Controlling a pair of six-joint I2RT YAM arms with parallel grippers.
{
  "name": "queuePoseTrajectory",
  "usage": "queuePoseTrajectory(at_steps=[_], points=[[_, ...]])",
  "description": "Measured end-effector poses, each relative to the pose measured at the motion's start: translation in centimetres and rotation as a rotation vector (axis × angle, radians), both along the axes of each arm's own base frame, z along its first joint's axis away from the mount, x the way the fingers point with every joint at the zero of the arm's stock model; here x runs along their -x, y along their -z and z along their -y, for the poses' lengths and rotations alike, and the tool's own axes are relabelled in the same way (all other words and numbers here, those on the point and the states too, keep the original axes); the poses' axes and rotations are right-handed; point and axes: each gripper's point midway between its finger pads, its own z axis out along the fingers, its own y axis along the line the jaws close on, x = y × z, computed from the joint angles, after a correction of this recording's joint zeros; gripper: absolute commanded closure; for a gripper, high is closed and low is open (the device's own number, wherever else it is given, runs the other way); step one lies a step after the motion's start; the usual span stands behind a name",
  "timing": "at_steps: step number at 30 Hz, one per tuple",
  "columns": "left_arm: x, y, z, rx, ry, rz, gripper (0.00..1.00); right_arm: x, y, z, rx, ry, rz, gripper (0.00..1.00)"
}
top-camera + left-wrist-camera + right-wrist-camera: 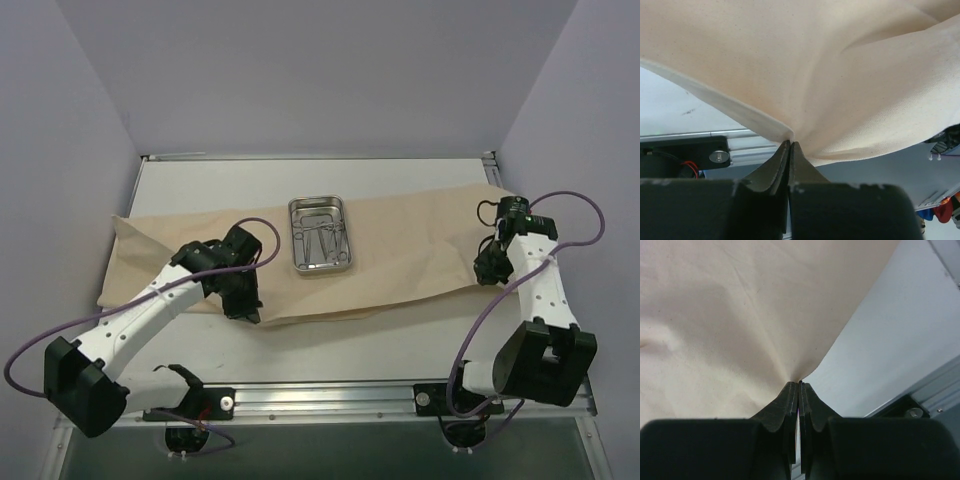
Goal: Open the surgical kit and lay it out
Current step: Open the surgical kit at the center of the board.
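Pinching the near edge of the beige cloth wrap (400, 255), the left gripper (790, 144) and right gripper (798, 384) both clamp its fabric, with the steel tray (293, 235) of instruments (322, 232) resting on it.

1. The steel tray (320, 235) stands midway on the cloth wrap (400, 250), blocking a straight pass across it;
2. bare table (330, 176) shows behind the cloth and along its near edge;
3. side walls (60, 150) close in both flanks.
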Motion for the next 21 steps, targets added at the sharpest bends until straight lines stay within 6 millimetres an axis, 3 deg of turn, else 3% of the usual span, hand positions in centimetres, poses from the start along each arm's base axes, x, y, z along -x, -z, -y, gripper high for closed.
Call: queuePoseTrajectory(at_steps=[7,10,12,13,14,16,19,20,21], points=[[5.1,1.2,-1.3,0.060,-0.025,-0.031,0.88,5.6,-3.1,-0.6,0.051,0.020,0.046,1.00],[7.1,1.4,-1.9,0.104,-0.041,-0.043,0.85,8.2,-3.3,-1.5,0.036,0.006,0.031,0.96],[8.1,1.3,-2.0,0.148,-0.045,-0.046,0.82,9.3,-3.5,-2.1,0.015,-0.011,0.030,0.85],[8.6,1.3,-2.1,0.168,-0.047,-0.048,0.76,9.6,-3.7,-2.4,0.006,-0.022,0.034,0.79],[9.1,1.2,-2.1,0.186,-0.048,-0.050,0.72,9.8,-3.7,-2.7,-0.001,-0.036,0.032,0.67],[9.8,1.1,-2.3,0.208,-0.049,-0.052,0.68,10.0,-3.6,-3.3,-0.014,-0.072,0.018,0.62],[9.9,0.3,-2.3,0.242,-0.043,-0.023,0.67,9.9,-3.5,-3.9,-0.033,-0.117,-0.016,0.50],[9.7,-0.2,-2.2,0.252,-0.041,-0.006,0.65,9.6,-3.6,-4.0,-0.036,-0.128,-0.024,0.37],[9.4,-0.9,-2.2,0.258,-0.040,0.015,0.64,9.1,-4.0,-4.0,-0.037,-0.132,-0.023,0.34]])
